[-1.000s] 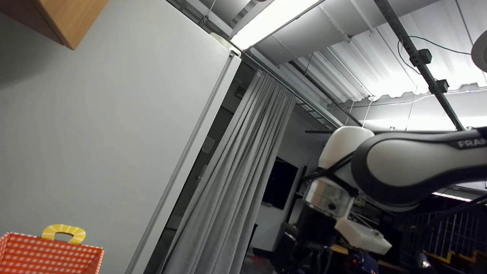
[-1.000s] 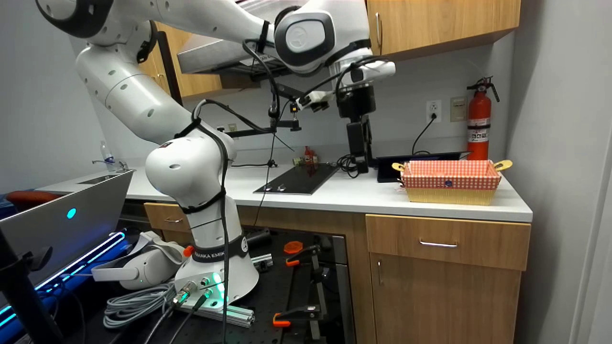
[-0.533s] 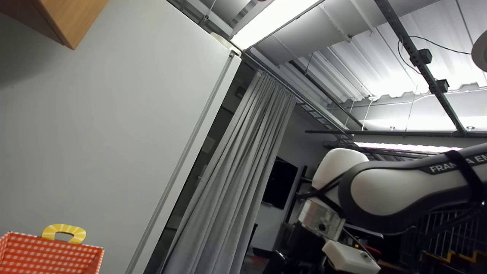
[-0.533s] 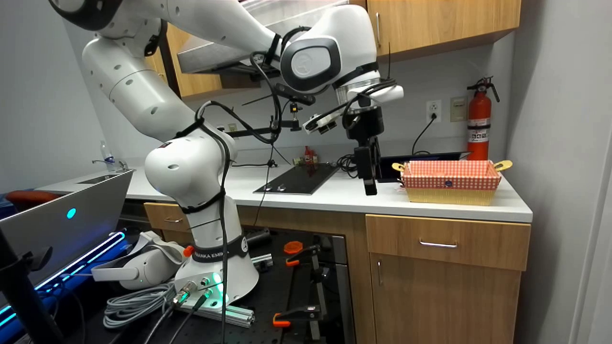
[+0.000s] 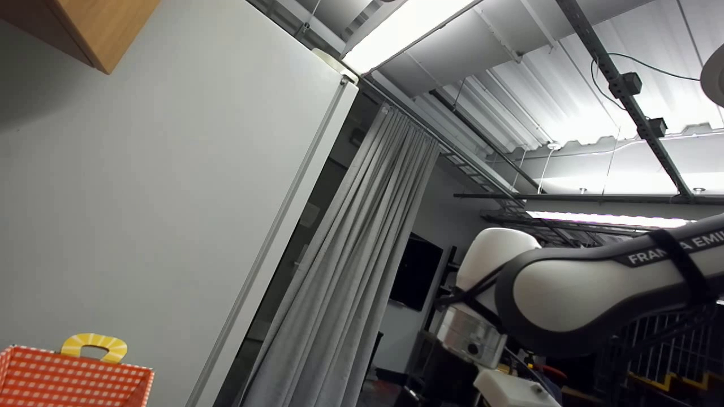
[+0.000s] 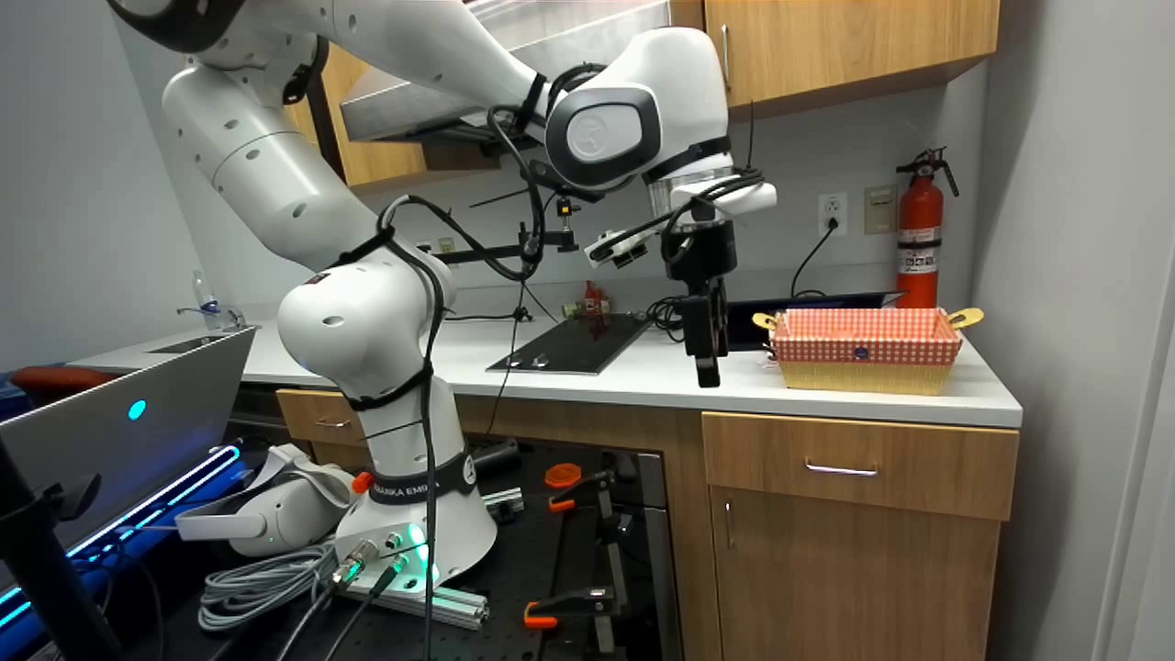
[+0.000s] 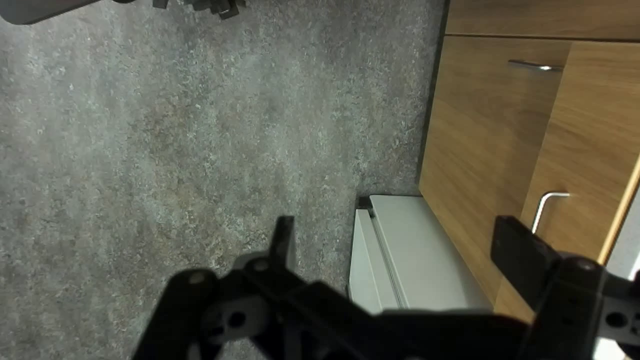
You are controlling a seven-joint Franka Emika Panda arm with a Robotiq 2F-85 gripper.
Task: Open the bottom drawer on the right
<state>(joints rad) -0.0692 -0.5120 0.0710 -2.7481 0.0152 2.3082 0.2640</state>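
Note:
In an exterior view, the wooden drawer (image 6: pixel 927 464) on the right sits flush under the white counter, its silver bar handle (image 6: pixel 841 471) across the front. My black gripper (image 6: pixel 708 372) points down, left of the drawer and level with the counter's front edge. From the wrist, the gripper (image 7: pixel 392 222) stands wide open with nothing between its fingers. The drawer front (image 7: pixel 595 130) and its handle (image 7: pixel 541 207) lie beyond the right finger, which covers part of the handle. In another exterior view the gripper can't be made out, and the drawer is out of view.
A cabinet door (image 6: pixel 854 588) with a vertical handle (image 6: pixel 729 525) lies below the drawer. A red checked basket (image 6: pixel 863 349) stands on the counter (image 6: pixel 753 390) above it. A grey wall (image 6: pixel 1074 367) bounds the right side. Clamps (image 6: pixel 587 601) are on the robot's black base table.
The arm has come down and slightly right in an exterior view, bringing the gripper from over the countertop to its front edge. The gripper has stayed open; the drawer has not moved.

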